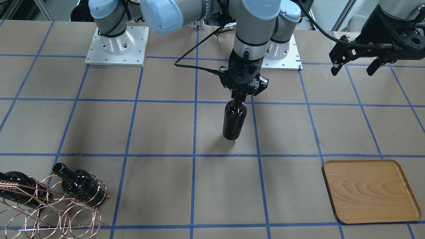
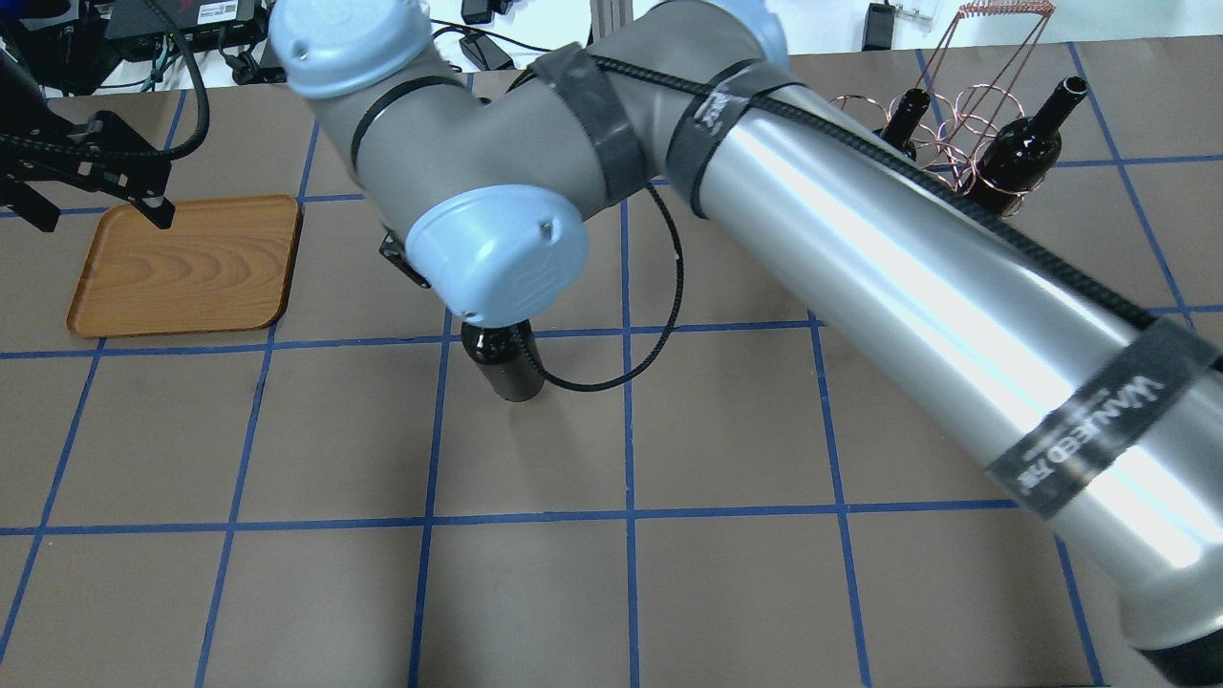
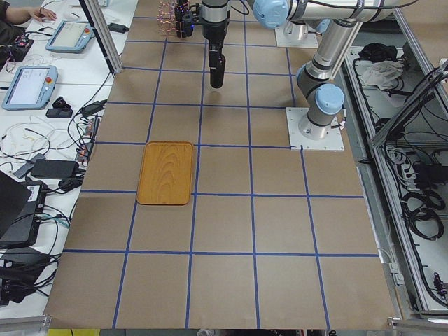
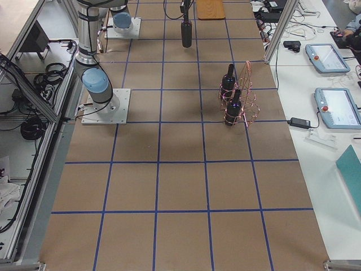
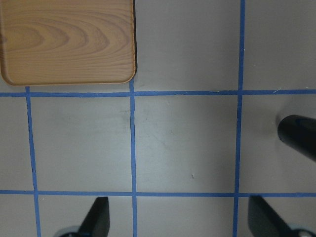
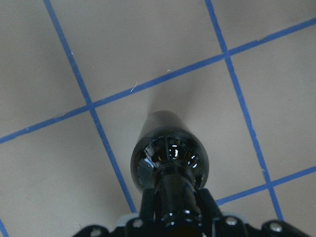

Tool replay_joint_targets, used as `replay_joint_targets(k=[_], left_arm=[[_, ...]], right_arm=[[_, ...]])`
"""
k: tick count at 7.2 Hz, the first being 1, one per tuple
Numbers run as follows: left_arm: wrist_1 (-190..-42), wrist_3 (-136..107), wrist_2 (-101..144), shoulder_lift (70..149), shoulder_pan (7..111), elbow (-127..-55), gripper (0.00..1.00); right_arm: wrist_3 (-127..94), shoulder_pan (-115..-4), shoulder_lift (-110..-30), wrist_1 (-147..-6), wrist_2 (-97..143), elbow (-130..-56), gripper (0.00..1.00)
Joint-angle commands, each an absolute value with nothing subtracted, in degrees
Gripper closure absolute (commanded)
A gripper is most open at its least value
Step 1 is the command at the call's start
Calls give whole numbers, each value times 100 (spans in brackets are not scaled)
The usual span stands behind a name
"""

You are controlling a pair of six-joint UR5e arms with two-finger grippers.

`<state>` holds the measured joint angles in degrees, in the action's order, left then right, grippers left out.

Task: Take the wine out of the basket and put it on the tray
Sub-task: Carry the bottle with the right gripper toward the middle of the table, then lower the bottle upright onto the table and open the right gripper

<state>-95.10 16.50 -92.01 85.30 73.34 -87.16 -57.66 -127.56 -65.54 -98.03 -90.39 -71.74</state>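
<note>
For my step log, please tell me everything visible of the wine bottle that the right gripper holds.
The wine bottle is glossy near-black glass, unlabelled, with rounded shoulders and a slim neck. It is upright, base down, over the brown table, between basket and tray and apart from both. The right gripper is shut on its neck from above. Whether its base rests on the table, I cannot tell.
</note>
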Motion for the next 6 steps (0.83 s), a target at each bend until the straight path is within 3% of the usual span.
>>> replay_joint_targets(k=[1, 4, 5, 6], left_arm=[[-9510, 1652, -9193, 8534, 7339, -8719, 0], [-9510, 1670, -9202, 8561, 7330, -8727, 0], [-9518, 1687, -9193, 8561, 7330, -8719, 0], [-9519, 1687, -9193, 8561, 7330, -8719, 0]], right_arm=[[-6073, -13043, -6294, -9983, -9044, -7049, 100], [-6065, -13043, -6266, -10037, -9062, -7040, 100], [-6073, -13043, -6258, -10037, -9053, -7040, 96], [-6056, -13043, -6258, -10046, -9061, -7040, 53]])
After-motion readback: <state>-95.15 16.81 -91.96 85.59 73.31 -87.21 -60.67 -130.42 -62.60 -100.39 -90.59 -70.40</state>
